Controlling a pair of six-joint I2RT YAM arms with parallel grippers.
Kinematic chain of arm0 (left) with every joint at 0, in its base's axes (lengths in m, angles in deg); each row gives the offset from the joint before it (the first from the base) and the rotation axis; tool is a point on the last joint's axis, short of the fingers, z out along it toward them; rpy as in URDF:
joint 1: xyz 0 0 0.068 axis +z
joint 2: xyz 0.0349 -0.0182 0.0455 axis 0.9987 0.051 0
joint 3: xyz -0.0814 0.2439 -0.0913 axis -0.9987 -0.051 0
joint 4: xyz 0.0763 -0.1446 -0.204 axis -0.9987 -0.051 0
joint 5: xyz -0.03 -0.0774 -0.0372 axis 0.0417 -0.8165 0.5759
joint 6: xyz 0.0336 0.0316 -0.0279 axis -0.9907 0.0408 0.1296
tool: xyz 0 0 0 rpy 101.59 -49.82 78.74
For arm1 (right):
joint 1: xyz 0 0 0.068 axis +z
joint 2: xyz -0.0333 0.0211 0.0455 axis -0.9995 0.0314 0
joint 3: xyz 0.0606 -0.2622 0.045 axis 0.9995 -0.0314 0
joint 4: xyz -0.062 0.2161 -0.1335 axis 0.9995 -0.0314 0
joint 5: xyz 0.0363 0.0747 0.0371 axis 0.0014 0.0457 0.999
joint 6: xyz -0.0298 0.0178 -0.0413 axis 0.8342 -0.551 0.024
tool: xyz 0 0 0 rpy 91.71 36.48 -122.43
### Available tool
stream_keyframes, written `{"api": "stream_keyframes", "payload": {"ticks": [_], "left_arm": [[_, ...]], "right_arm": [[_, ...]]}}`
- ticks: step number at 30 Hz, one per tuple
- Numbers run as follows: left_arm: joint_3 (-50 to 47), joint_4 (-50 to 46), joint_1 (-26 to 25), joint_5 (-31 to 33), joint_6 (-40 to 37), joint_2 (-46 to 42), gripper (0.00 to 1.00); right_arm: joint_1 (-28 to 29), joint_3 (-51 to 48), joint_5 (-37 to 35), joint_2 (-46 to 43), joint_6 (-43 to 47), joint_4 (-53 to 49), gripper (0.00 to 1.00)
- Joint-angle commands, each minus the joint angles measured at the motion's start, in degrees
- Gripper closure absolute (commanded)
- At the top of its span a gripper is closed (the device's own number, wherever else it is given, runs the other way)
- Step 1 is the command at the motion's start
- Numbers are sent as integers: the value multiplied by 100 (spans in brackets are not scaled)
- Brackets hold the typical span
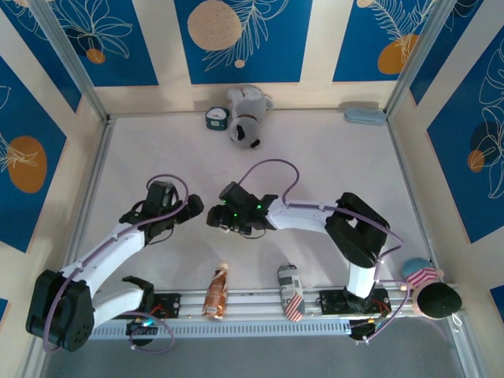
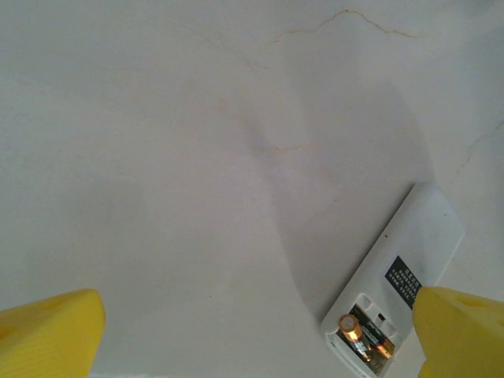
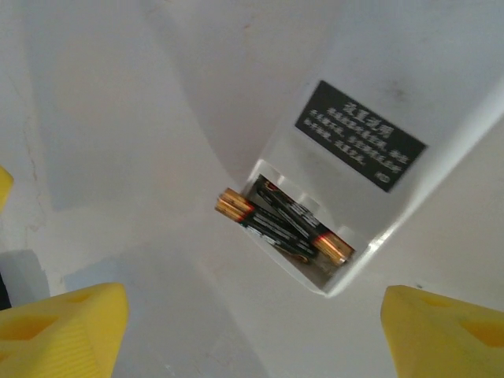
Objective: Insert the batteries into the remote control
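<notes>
The remote control (image 2: 419, 236) lies back up on the white table, its battery compartment uncovered. Two batteries (image 2: 364, 337) sit in the compartment, one tilted with a coppery end raised. In the right wrist view the remote control (image 3: 409, 71) shows a black label, and the batteries (image 3: 283, 224) lie crossed, one end poking over the compartment wall. My left gripper (image 2: 252, 346) is open, its right finger (image 2: 461, 331) close beside the remote. My right gripper (image 3: 252, 339) is open just below the compartment, touching nothing. From above, the left gripper (image 1: 191, 208) and right gripper (image 1: 214, 220) face each other mid-table.
A plush toy (image 1: 246, 116) and a small teal clock (image 1: 215, 119) sit at the back wall, a light blue case (image 1: 365, 116) at the back right. A drink bottle (image 1: 216, 292) and a can (image 1: 290, 292) lie by the front rail.
</notes>
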Motion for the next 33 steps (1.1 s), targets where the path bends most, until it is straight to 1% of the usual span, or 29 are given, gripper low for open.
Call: {"api": "stream_keyframes", "payload": {"ticks": [1, 4, 10, 12, 14, 16, 24, 33], "left_arm": [[-199, 363, 102, -273, -227, -78, 0], [-384, 530, 125, -174, -222, -171, 0], [-684, 778, 168, 92, -175, -348, 0], [-781, 842, 186, 179, -169, -331, 2], [-878, 972, 196, 149, -191, -313, 6], [-935, 1056, 199, 117, -217, -282, 6], [-995, 1293, 201, 44, -220, 21, 2], [-1017, 1386, 206, -46, -207, 126, 2]], "right_arm": [[49, 287, -240, 253, -477, -553, 16], [54, 418, -328, 371, -667, -665, 16], [23, 842, -392, 626, -718, -1062, 17], [19, 925, -430, 686, -746, -1130, 17], [-5, 973, -462, 726, -780, -1200, 17], [-24, 988, -448, 761, -796, -1187, 17], [-61, 1140, -393, 952, -817, -1240, 20], [-91, 1132, -366, 1008, -868, -1150, 22]]}}
